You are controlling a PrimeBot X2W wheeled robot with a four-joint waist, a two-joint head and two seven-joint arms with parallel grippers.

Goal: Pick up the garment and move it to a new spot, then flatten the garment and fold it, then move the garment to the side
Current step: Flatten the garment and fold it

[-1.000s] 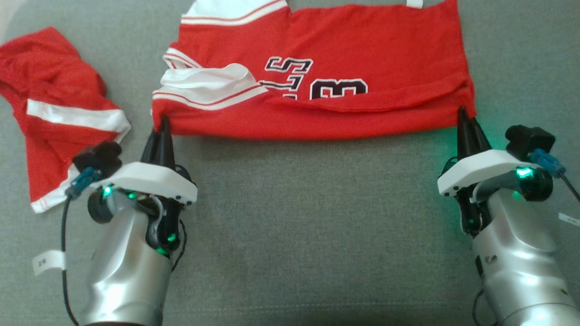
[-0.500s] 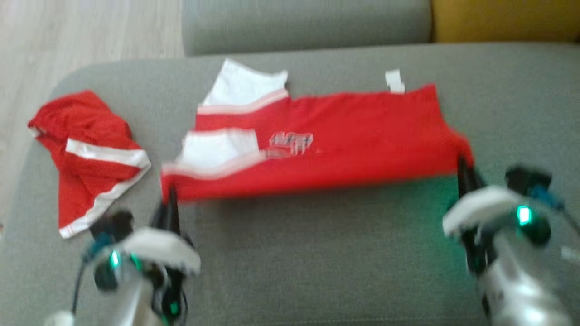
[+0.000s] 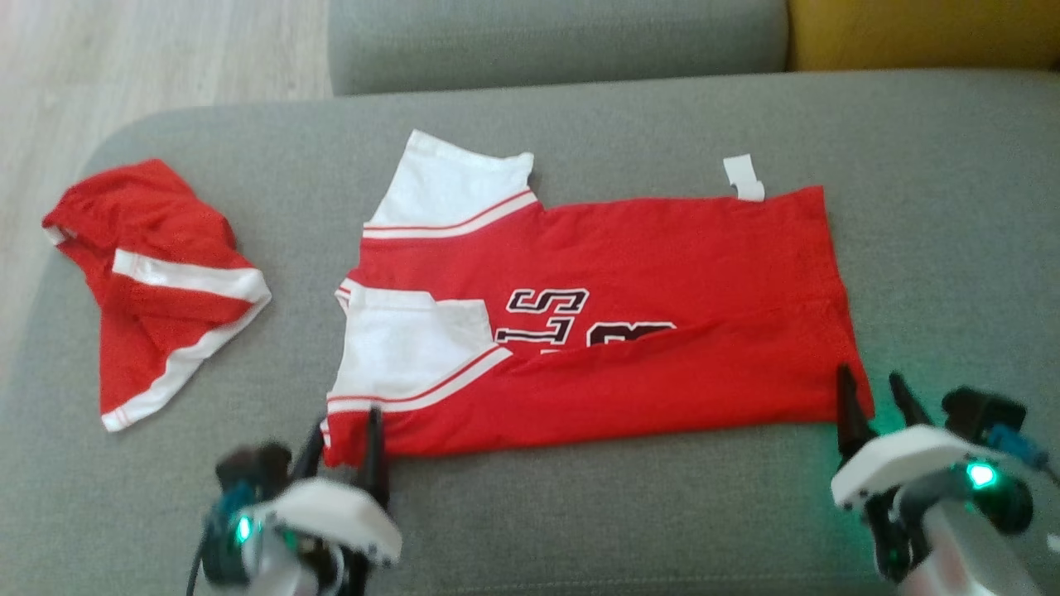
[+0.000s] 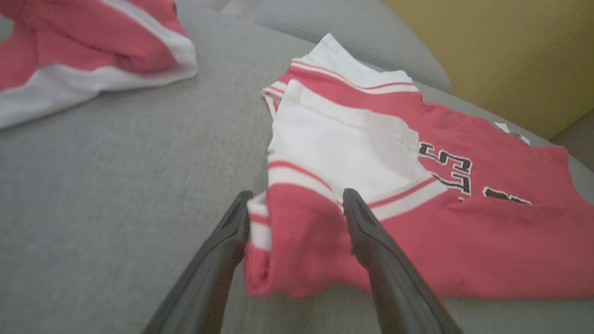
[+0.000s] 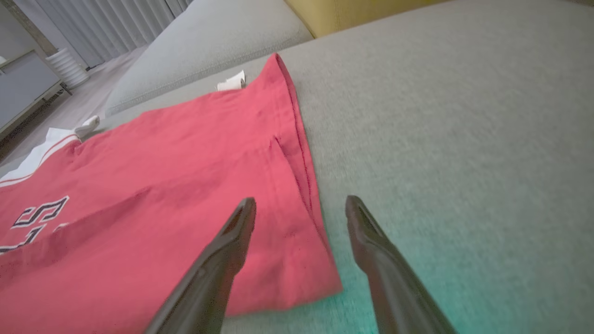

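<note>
Left pincer [image 3: 346, 422]: being held wide open at the near part of the sofa [image 3: 580, 513]. In the left wrist view the jersey's near sleeve-end corner is being straddled by the fingers [image 4: 366, 232], a little bunched, nothing being pinched.
Right pincer [image 3: 869, 377]: likewise being held open. The hem-end corner is being overhung by its inner finger, the outer finger being kept above bare sofa.
Jersey [image 3: 629, 273]: being left flat on the sofa, just beyond both pincers. A near strip is being shown folded over the lower part of the digits.
Long axis: being laid left to right across the head view, parallel to the line joining the two pincers, with sleeves at the left end and hem at the right.
Nearer arm: neither is being favoured, each pincer being stationed at its own corner.
Coming move: judged to be a lengthwise fold, the far edge being carried over toward the near edge. A fresh grip on the far corners would be needed.
Other garment [image 3: 157, 273]: being left crumpled to the left, apart from the jersey.
Tag [image 3: 743, 178]: being shown white at the jersey's far edge.
Change: a second ago both pincers were being kept closed on these corners, the near edge taut. Now the cloth is being let lie. The head view has also drawn back, which is a camera shift and not a move of the things.
</note>
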